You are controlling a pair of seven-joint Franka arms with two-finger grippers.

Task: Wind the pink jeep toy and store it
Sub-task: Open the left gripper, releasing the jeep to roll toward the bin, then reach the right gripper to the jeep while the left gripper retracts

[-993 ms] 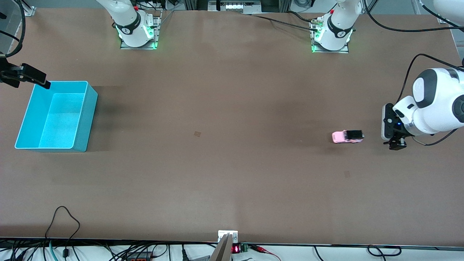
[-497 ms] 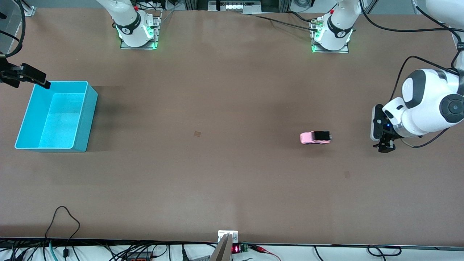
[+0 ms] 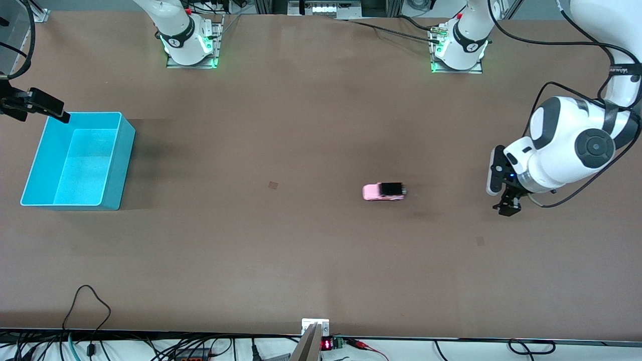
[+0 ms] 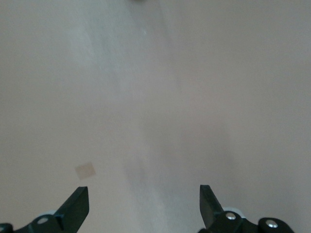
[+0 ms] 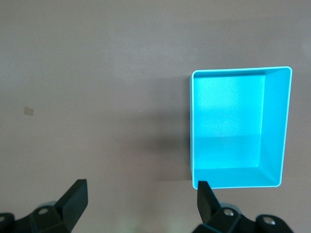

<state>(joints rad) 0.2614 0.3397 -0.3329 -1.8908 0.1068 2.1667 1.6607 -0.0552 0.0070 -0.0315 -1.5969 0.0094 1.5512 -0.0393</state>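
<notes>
The pink jeep toy [image 3: 383,191] stands on its wheels on the bare table, between the table's middle and the left arm's end, with nothing holding it. My left gripper [image 3: 506,206] hangs open and empty over the table toward the left arm's end, apart from the jeep; its wrist view shows wide-apart fingers [image 4: 77,206] over bare table. My right gripper [image 3: 50,108] is open and empty in the air beside the teal bin [image 3: 123,155], over the bin's corner at the right arm's end. The bin [image 5: 192,126] is empty in the right wrist view.
A small square mark [image 3: 273,185] lies near the table's middle and another mark [image 3: 480,241] lies nearer the front camera than the left gripper. Cables and a small display [image 3: 326,345] run along the table's front edge.
The jeep has rolled across the table toward the right arm's end. The left gripper has moved the same way after it. The right arm has not moved.
</notes>
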